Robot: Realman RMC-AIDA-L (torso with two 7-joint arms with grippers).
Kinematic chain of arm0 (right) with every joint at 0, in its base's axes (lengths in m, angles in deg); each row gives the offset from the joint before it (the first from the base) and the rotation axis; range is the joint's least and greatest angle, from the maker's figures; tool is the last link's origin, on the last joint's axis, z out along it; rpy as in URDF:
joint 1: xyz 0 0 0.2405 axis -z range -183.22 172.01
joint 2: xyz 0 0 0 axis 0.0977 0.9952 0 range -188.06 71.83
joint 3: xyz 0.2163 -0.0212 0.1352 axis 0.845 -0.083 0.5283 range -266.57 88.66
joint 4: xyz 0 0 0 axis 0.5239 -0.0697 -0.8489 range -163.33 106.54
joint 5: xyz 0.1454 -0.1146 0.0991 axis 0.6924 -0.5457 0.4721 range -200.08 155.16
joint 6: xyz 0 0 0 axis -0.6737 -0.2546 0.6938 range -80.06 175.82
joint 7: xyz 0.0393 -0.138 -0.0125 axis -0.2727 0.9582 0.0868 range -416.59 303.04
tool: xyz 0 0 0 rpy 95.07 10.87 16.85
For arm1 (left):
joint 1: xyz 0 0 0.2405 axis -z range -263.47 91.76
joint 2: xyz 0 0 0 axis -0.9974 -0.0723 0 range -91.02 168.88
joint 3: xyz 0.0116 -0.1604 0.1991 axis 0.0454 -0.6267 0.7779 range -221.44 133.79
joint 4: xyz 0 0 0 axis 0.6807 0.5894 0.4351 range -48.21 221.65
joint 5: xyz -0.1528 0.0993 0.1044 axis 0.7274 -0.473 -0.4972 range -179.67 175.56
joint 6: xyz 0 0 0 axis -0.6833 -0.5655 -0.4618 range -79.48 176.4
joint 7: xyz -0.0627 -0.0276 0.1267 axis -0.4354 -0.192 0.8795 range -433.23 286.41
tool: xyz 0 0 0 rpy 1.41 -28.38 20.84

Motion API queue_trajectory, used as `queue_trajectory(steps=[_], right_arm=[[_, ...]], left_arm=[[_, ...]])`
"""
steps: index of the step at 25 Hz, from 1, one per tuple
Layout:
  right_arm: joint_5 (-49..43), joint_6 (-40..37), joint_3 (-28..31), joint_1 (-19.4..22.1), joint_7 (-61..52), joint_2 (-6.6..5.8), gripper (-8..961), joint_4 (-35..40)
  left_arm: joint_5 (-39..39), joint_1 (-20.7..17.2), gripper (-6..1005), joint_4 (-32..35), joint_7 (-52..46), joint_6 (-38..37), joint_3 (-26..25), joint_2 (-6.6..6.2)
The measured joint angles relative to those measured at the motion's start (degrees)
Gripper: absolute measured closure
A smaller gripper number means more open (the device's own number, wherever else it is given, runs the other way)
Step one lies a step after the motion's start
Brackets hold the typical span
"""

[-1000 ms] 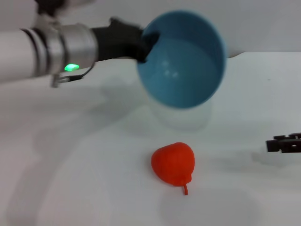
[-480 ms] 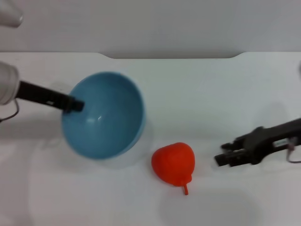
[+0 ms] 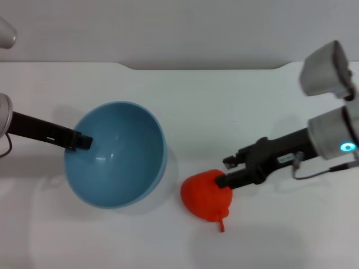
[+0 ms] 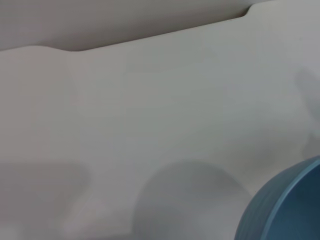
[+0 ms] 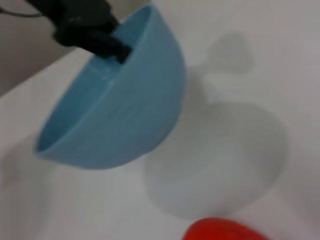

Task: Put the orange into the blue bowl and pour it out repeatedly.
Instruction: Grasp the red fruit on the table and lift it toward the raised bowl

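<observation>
Orange (image 3: 206, 195) sits on the white table (image 3: 269, 101) beside my blue bowl (image 3: 115, 154), clamped at its rim by my left gripper (image 3: 83, 140), now lowered, while my right gripper (image 3: 227, 171) has reached the fruit, jaws spread, ready to reload.

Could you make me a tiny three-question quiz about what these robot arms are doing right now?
1. True or false: the orange lies inside the blue bowl.
2. Which gripper holds the bowl's rim: A left, B right?
3. Fill in: the right gripper reaches down at the ____.

Key: 1 false, the fruit sits on the table beside the bowl. 2 A, the left gripper clamps the rim, bowl tilted above the table. 3 orange.
</observation>
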Motion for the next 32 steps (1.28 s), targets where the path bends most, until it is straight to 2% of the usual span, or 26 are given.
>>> queue_trajectory(steps=[6,10,15,17,19,22,23,24,26,27,30,32], right_arm=[[5.5,11.7,-10.5,-2.1,-0.3,0.22,368,-8.0],[7.2,13.4,-12.4,-2.5,-0.3,0.23,400,-10.0],[7.2,11.5,-12.3,-1.8,-0.3,-0.01,439,-9.5],[7.2,9.9,-11.7,-0.9,-0.3,-0.12,455,-8.1],[7.2,8.4,-11.2,0.5,-0.3,-0.20,688,-5.8],[7.2,6.2,-10.9,3.2,-0.3,-0.31,728,-1.4],[7.2,4.3,-10.1,5.7,-0.3,-0.46,741,2.4],[7.2,4.3,-10.1,5.7,-0.3,-0.46,754,2.4],[7.0,1.5,-7.2,9.6,-0.3,-0.52,781,7.9],[7.0,1.5,-7.2,9.6,-0.3,-0.52,794,7.9],[7.0,-2.2,-2.2,12.9,-0.4,-0.54,834,13.3],[7.1,-6.6,3.0,15.8,-0.4,-0.55,850,19.2]], left_arm=[[0.0,0.5,999,0.1,0.0,-0.2,1.0,0.01],[-0.1,1.0,999,0.1,-0.1,-0.2,1.8,0.01],[-0.1,1.5,1000,0.0,-0.1,-0.1,3.1,0.01],[-0.1,1.9,1000,-0.2,-0.1,0.0,3.2,0.01],[-0.3,2.4,1000,-0.4,-0.1,0.0,3.4,0.01],[-2.1,3.0,1000,-0.4,0.1,0.3,4.3,-0.01],[-3.0,3.3,1000,-0.4,0.0,0.4,4.5,-0.02],[-3.7,3.6,1000,-0.4,0.0,0.5,4.6,-0.01],[-4.4,4.2,1000,-0.9,-0.1,0.5,4.7,0.02],[-4.5,4.5,1000,-1.1,-0.1,0.5,4.8,0.05],[-4.5,5.7,1000,-2.2,-0.1,0.9,5.9,0.11],[-4.7,6.8,1000,-2.7,-0.5,2.3,9.1,0.13]])
